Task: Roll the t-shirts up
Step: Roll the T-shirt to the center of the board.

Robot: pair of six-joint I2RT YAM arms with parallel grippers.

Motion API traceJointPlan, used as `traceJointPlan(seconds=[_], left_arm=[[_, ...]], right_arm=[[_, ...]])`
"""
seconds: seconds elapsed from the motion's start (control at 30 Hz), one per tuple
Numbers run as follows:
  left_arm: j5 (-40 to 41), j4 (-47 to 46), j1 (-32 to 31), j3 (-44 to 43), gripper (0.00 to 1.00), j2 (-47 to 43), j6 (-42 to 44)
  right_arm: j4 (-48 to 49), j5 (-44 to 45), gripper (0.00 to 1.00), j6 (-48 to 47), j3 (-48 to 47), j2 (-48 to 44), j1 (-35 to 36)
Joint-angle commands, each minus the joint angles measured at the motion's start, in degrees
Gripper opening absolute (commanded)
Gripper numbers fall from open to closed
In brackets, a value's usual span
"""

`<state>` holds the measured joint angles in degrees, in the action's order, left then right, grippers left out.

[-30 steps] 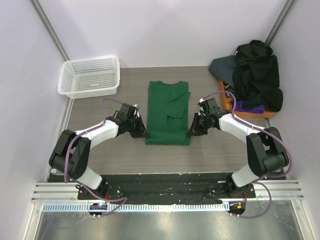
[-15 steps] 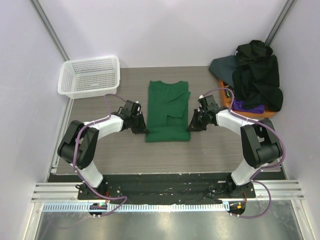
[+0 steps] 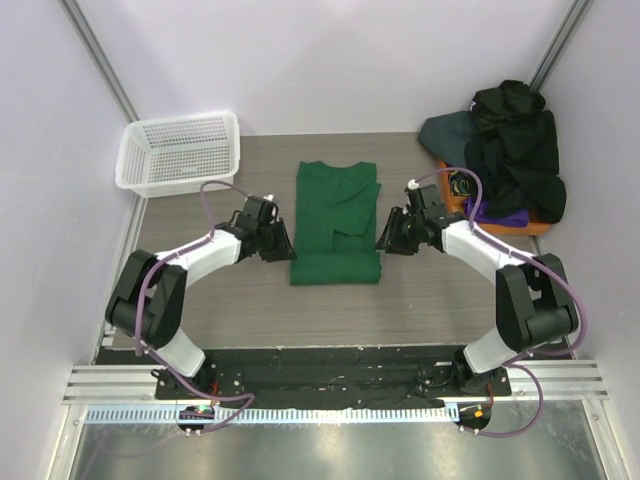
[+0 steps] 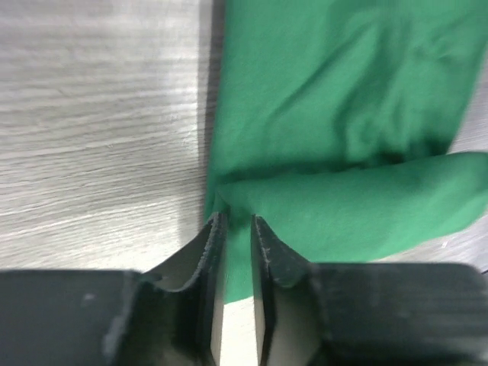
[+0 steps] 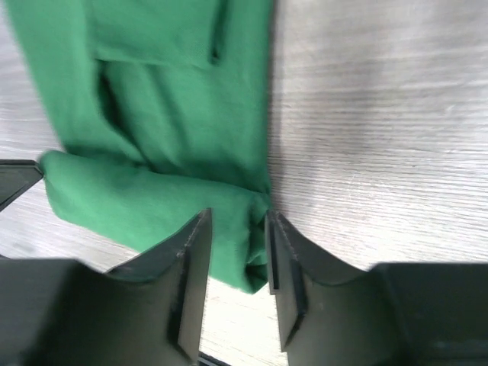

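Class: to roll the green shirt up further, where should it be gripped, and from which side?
Grip the rolled near edge of the shirt at its two ends, the left gripper coming in from the left, the right gripper from the right. The roll lies crosswise on a narrow strip, so both ends are exposed at the sides.

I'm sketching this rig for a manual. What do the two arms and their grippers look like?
The left arm and right arm have white links joined by rounded black joints. A purple cable loops loosely along each. The left gripper and right gripper are black, each with two flat, tapering fingers.
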<state>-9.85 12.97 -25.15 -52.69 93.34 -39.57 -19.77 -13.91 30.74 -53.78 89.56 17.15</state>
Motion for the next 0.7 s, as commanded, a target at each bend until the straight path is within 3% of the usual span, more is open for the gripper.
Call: traceJointPlan(seconds=[0.0, 0.17, 0.23, 0.33, 0.4, 0.5, 0.67], left_arm=[[2.9, 1.8, 0.4, -3.7, 0.26, -5.3, 2.3], [2.6, 2.0, 0.4, -3.3, 0.29, -8.7, 2.0], [2.4, 2.6, 0.4, -3.1, 0.29, -9.6, 2.0], [2.3, 2.8, 0.4, -1.8, 0.29, -10.8, 2.0], [1.9, 2.8, 0.4, -0.9, 0.29, -12.9, 1.6], [-1.7, 0.2, 0.3, 2.2, 0.29, -16.3, -0.1], [-7.5, -8.2, -0.6, 9.8, 0.26, -21.0, -4.1]], right_arm=[[0.2, 1.8, 0.43, -0.1, -2.6, -6.1, -0.3], [4.6, -3.0, 0.4, 1.4, 1.8, -14.1, 0.2], [9.0, -12.3, 0.37, 4.5, 6.8, -16.5, 0.3], [22.7, -21.5, 0.24, 10.8, 13.8, -19.0, 2.3], [28.8, -22.6, 0.19, 11.9, 15.9, -18.0, 5.5], [33.0, -23.0, 0.01, 12.8, 17.2, -14.4, 8.8], [43.8, -25.0, 0.01, 15.4, 18.1, -8.3, 10.1]])
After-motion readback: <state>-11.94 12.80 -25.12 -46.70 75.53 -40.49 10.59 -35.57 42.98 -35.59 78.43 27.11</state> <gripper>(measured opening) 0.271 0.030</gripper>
